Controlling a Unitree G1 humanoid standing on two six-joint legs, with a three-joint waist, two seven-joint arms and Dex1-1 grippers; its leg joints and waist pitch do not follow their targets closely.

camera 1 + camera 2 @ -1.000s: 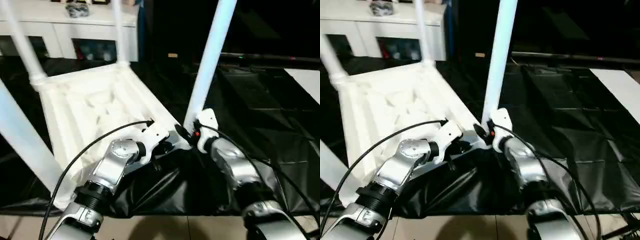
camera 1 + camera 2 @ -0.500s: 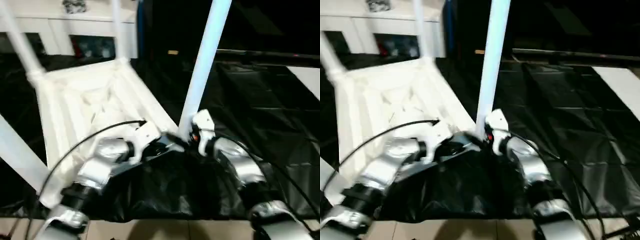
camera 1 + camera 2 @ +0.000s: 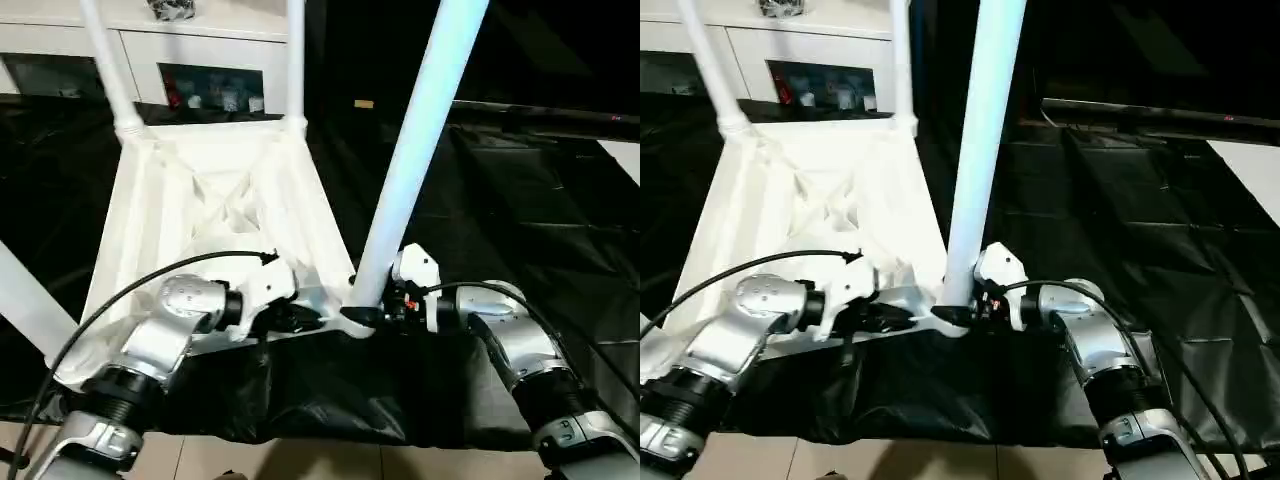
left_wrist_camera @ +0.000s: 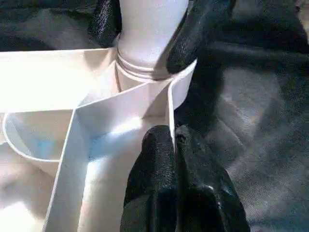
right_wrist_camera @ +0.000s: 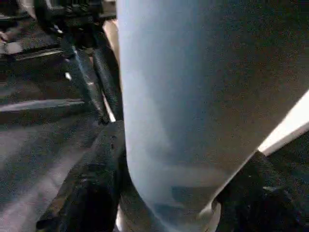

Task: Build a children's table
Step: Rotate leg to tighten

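Children's table [image 3: 215, 205] lies upside down on black sheeting. My left jaws [image 4: 174, 145] pinch its near rim; right jaws [image 4: 145, 24] clasp the near-right leg [image 3: 415, 150]. Twist it into the socket, re-gripping between turns.

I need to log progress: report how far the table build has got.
Done: the tabletop lies upside down with all four legs standing in its corners. In hand: the right gripper clasps the base of the near right leg, and the left gripper pinches the rim beside that socket. Left: confirming the seating, turning the table upright.
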